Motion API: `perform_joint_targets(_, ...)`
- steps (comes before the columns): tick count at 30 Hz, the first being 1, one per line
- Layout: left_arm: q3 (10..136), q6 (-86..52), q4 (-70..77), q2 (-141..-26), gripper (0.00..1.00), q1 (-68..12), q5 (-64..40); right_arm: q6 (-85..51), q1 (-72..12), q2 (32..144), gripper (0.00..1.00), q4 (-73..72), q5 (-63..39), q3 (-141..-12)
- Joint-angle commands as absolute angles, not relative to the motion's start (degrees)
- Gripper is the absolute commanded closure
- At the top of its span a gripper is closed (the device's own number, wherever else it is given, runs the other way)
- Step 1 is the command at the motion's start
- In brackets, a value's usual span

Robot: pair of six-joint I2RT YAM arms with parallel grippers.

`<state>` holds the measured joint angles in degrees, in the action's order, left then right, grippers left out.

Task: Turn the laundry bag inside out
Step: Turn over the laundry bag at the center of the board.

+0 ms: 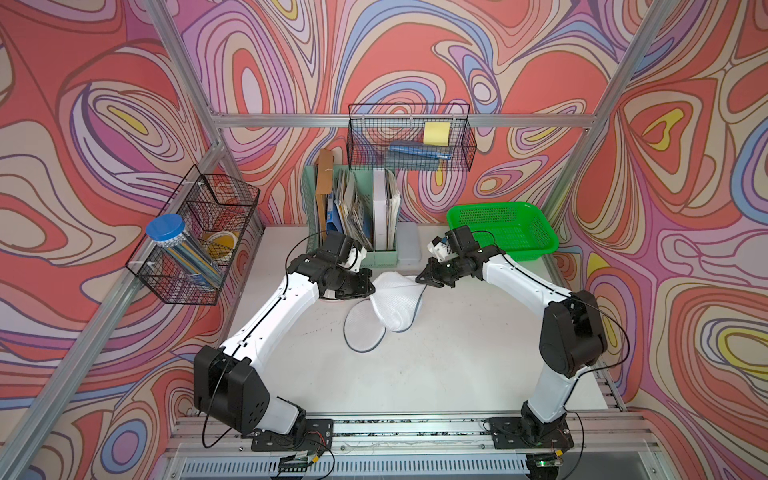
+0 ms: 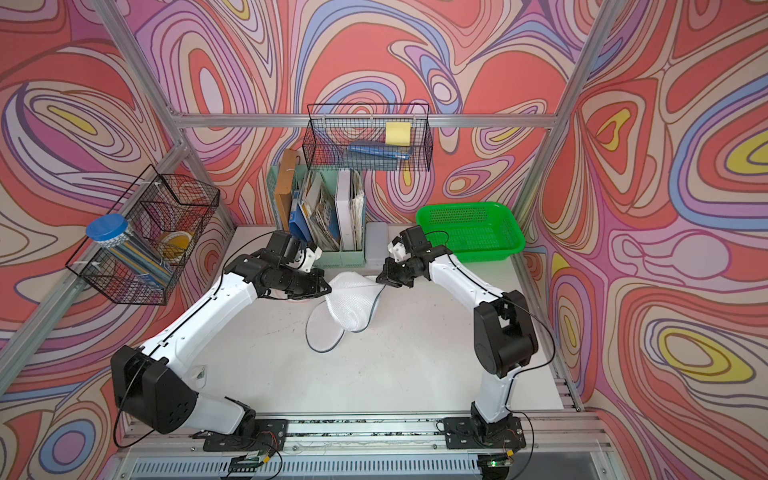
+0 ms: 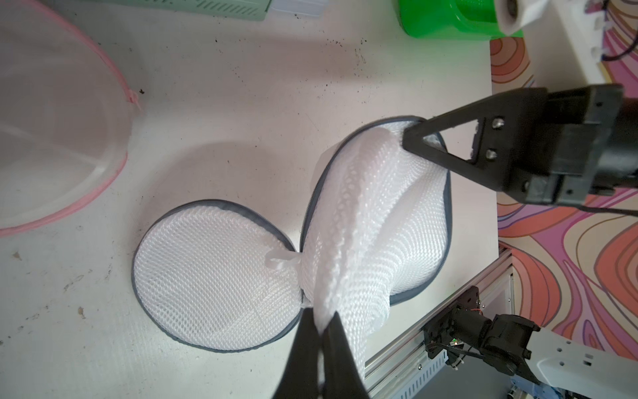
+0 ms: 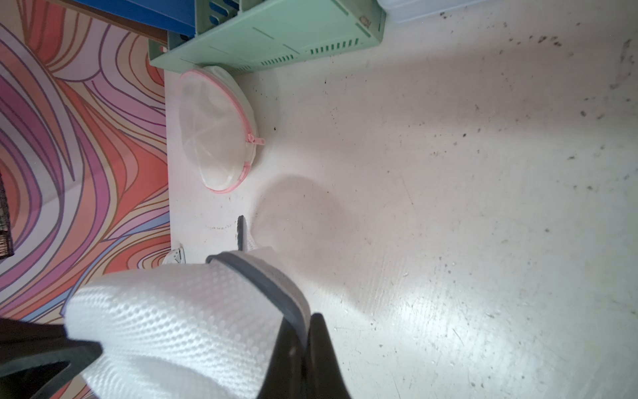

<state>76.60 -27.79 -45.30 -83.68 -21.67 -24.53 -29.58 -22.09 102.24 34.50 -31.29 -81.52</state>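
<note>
The left hand (image 3: 321, 316) is clenched on a fold of white mesh, the laundry bag (image 1: 395, 303) hangs stretched between both hands over the middle of the table (image 1: 457, 365) with its round flap hanging in the air, and the right hand (image 4: 303, 324) is clenched on the grey zipper rim.

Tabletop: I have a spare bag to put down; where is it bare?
Bare: the front stretch of the white tabletop, between the aluminium front rail and the white mesh laundry bag. Crowded: the back edge, with the mint file holder, the green plastic basket and a pink-zipped mesh pouch.
</note>
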Motion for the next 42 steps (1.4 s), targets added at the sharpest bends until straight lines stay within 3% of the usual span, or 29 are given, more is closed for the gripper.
perform_joint_targets(1,77.15,-31.91,-44.92,-82.17,1.00,-20.18,-24.22,-29.26,-17.61,98.18,0.87,31.79,-26.20,-77.61)
perform_joint_targets(4,80.68,-34.01,-42.63,-84.85,1.00,-22.98,-25.67,-28.95,-17.51,95.20,0.58,30.19,-25.25,-77.51)
perform_joint_targets(8,84.60,-39.03,-38.10,-88.20,1.00,-24.76,-30.52,-27.04,-15.44,90.09,0.37,32.93,-18.70,-78.89)
perform_joint_targets(16,95.13,-50.36,-24.79,-92.95,1.00,-27.41,-40.24,-25.45,-4.13,81.99,0.26,37.98,-13.36,-80.70)
perform_joint_targets(21,85.82,-53.57,-17.77,-89.98,1.00,-25.03,-40.93,-23.76,-3.77,83.87,0.20,39.46,-16.89,-83.84)
perform_joint_targets(24,75.86,-52.72,-15.56,-87.59,1.00,-22.80,-41.00,-24.39,-3.75,85.12,0.12,38.33,-19.90,-81.00)
perform_joint_targets(33,56.18,-44.63,-12.51,-81.29,1.00,-17.88,-40.31,-25.22,-11.79,89.73,0.18,33.88,-20.28,-68.76)
perform_joint_targets(42,52.78,-39.38,-17.97,-79.55,1.00,-16.87,-37.09,-34.03,-18.19,97.27,0.40,25.13,-22.38,-58.23)
